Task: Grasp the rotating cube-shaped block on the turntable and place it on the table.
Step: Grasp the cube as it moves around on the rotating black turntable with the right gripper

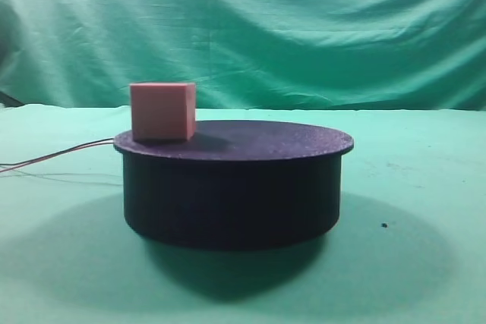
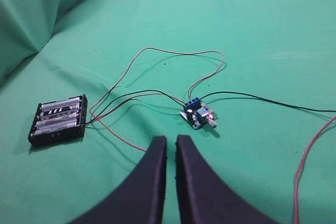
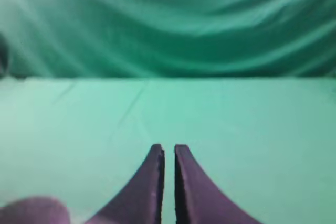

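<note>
The pinkish-tan cube-shaped block (image 1: 162,111) sits on the left edge of the black turntable (image 1: 231,187), which stands on the green table (image 1: 425,210). Neither gripper shows in the exterior high view. My left gripper (image 2: 171,141) is shut and empty, with its jaws nearly touching, above the green cloth near a small circuit board (image 2: 198,115). My right gripper (image 3: 168,149) is shut and empty over bare green cloth, facing the backdrop. The block does not show in either wrist view.
Thin red and black wires (image 1: 53,158) run from the turntable's left side. In the left wrist view a black battery holder (image 2: 59,119) lies at the left, wired to the circuit board; a red wire (image 2: 310,156) runs at the right. A blurred purplish shape (image 3: 31,211) sits at the right wrist view's bottom left.
</note>
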You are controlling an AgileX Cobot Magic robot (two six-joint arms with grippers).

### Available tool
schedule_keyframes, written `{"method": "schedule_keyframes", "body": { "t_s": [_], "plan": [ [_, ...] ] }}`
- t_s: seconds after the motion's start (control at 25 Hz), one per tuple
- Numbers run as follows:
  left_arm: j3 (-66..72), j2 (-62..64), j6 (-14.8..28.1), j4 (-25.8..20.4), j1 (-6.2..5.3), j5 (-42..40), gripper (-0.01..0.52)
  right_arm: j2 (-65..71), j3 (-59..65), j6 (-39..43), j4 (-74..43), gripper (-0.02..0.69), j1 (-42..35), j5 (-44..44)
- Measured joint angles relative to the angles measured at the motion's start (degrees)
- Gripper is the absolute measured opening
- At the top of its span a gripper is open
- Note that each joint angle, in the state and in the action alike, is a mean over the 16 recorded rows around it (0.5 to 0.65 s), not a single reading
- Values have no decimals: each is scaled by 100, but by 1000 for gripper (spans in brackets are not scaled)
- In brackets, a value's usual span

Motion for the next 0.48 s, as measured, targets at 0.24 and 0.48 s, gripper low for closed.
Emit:
{"method": "schedule_keyframes", "body": {
  "t_s": [0.24,0.48],
  "plan": [
    [0,0,0,0,0,0,0,1209,-677,-210,-24,47,2,1257],
    [0,0,0,0,0,0,0,2140,-761,-205,-75,28,154,1496]
  ]
}}
